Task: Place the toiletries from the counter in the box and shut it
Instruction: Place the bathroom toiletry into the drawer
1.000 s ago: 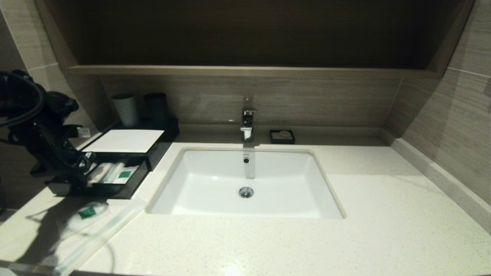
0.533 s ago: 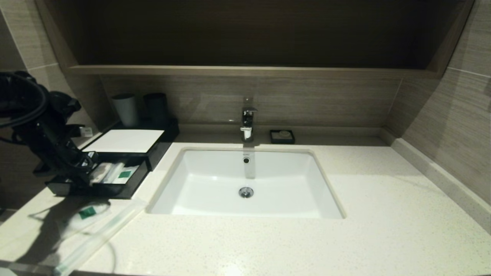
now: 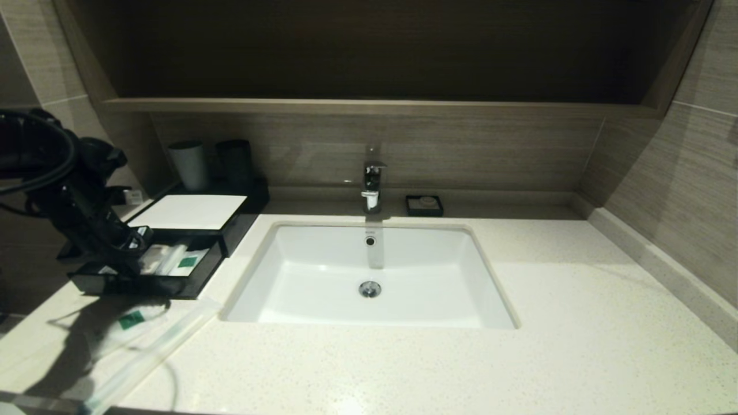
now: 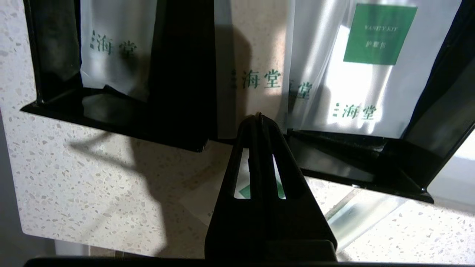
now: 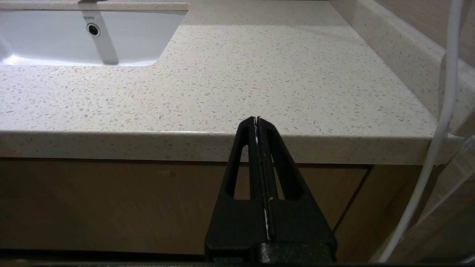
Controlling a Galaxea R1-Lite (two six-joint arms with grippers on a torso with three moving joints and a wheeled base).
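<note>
Closest to you, on the counter [image 3: 403, 357] near its front left edge, you see a packet with a green label [image 3: 131, 320] and a long clear packet [image 3: 147, 360] lying just beside it; both are outside the box. A little further back sits the black box [image 3: 239, 222] with its drawer [image 3: 190, 285] pulled out. Look inside the drawer and you find packets resting flat: one with a green square label [image 4: 378, 35] on one side, another frosted packet [image 4: 118, 48] on the other side, and more frosted wrap in the middle. Your left gripper [image 3: 135, 259] is down at the drawer, its tips over the front wall, and its fingers are pressed together with nothing between them. The white top panel [image 3: 190, 211] of the box has nothing on it. Your right gripper [image 5: 258, 120] waits low in front of the counter's edge, well away from the box, its fingers also pressed together and holding nothing. Behind the box stand two cups [image 3: 190, 164]. Further along you see the white sink [image 3: 369, 276], then the tap [image 3: 372, 184], and a small black soap dish [image 3: 424, 205] by the back wall.
</note>
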